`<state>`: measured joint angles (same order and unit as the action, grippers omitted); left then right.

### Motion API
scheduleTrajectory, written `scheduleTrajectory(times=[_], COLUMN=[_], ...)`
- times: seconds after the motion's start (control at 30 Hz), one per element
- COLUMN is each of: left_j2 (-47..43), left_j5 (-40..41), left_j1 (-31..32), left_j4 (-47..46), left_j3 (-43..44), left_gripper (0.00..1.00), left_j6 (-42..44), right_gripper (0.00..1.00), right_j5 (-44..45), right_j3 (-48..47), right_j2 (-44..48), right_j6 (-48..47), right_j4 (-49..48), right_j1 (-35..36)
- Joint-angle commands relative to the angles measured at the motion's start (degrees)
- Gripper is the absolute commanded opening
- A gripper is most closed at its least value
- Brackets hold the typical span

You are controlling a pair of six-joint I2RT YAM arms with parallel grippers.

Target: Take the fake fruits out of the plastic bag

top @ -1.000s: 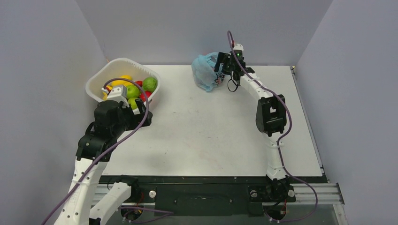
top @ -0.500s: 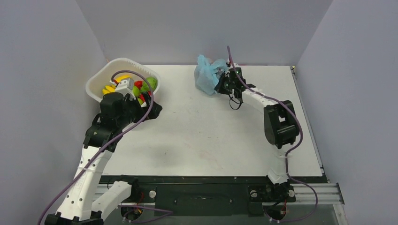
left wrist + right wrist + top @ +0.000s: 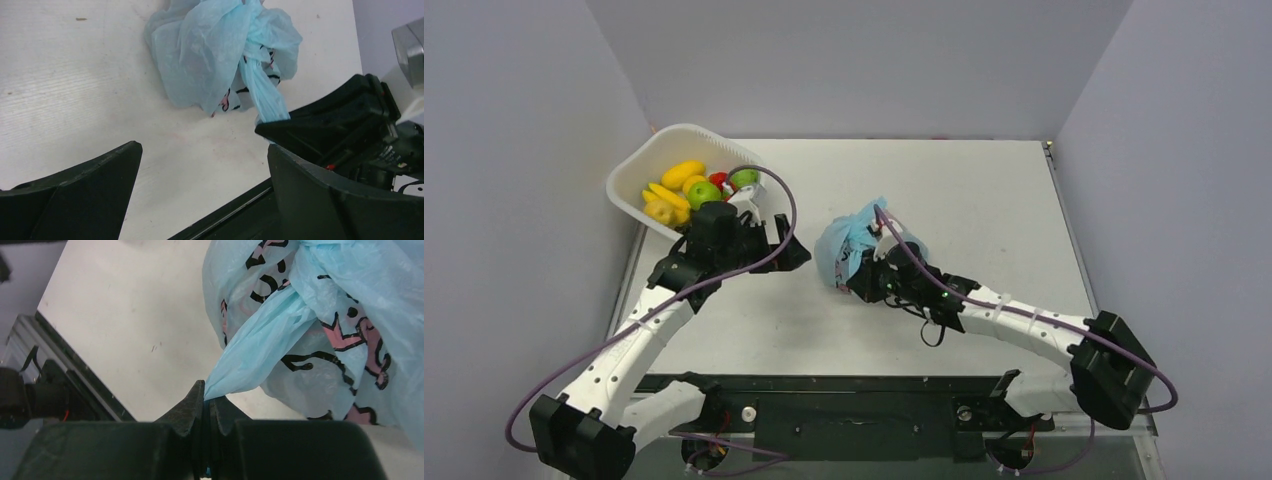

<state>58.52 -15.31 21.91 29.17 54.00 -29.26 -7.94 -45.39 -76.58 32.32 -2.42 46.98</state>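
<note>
The plastic bag (image 3: 842,246) is a crumpled light-blue bundle with dark and pink print, lying near the table's middle. My right gripper (image 3: 865,277) is at its near side, shut on a stretched strip of the bag (image 3: 260,347), which is pinched between the fingertips (image 3: 199,396). The bag (image 3: 330,295) fills the upper right of the right wrist view. My left gripper (image 3: 790,255) hovers just left of the bag, wide open with only bare table between its fingers (image 3: 100,175). Beyond it lies the bag (image 3: 215,55). The fake fruits are in the white basket.
A white basket (image 3: 636,165) stands at the back left, holding yellow, green and red toy fruits (image 3: 686,185). The black front rail (image 3: 874,385) runs along the near table edge, close below the right arm (image 3: 1024,320). Grey walls enclose left, back and right.
The right gripper shut on the bag and pulled it from the far back edge to the near middle. The left arm swung from the basket rightwards toward the bag.
</note>
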Motion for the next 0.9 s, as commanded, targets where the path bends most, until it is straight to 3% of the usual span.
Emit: scheduleTrajectory(times=[0.0, 0.2, 0.33, 0.5, 0.63, 0.77, 0.87], left_j2=[2.0, 7.0, 11.9, 17.8, 21.7, 24.6, 25.6], left_j5=[1.0, 7.6, 9.2, 8.9, 8.6, 7.3, 6.0], left_j1=[4.9, 11.7, 12.6, 12.7, 12.6, 12.6, 12.6], left_j4=[-5.3, -9.3, -11.3, -13.5, -14.1, -15.8, -17.6], left_j3=[-0.4, -0.4, 0.5, 1.7, 4.1, 5.9, 5.6], left_gripper=[0.97, 0.97, 0.97, 0.94, 0.92, 0.81, 0.61], left_j6=[1.5, 1.8, 2.6, 3.8, 4.1, 3.3, 2.4], right_gripper=[0.00, 0.01, 0.17, 0.50, 0.57, 0.58, 0.58], right_j5=[3.9, 5.9, 10.5, 17.2, 18.0, 12.8, 12.6], right_j3=[5.5, 13.2, 16.2, 16.4, 13.3, 8.6, 2.0], right_j2=[7.5, 15.5, 20.8, 28.0, 30.5, 27.4, 23.3], right_j6=[0.2, 2.5, 5.0, 6.6, 5.4, 1.3, -2.3], right_j4=[-0.1, 0.6, 2.0, 7.2, 13.2, 16.1, 18.5], right_j1=[6.9, 10.8, 10.8, 10.3, 4.5, -3.6, -6.1])
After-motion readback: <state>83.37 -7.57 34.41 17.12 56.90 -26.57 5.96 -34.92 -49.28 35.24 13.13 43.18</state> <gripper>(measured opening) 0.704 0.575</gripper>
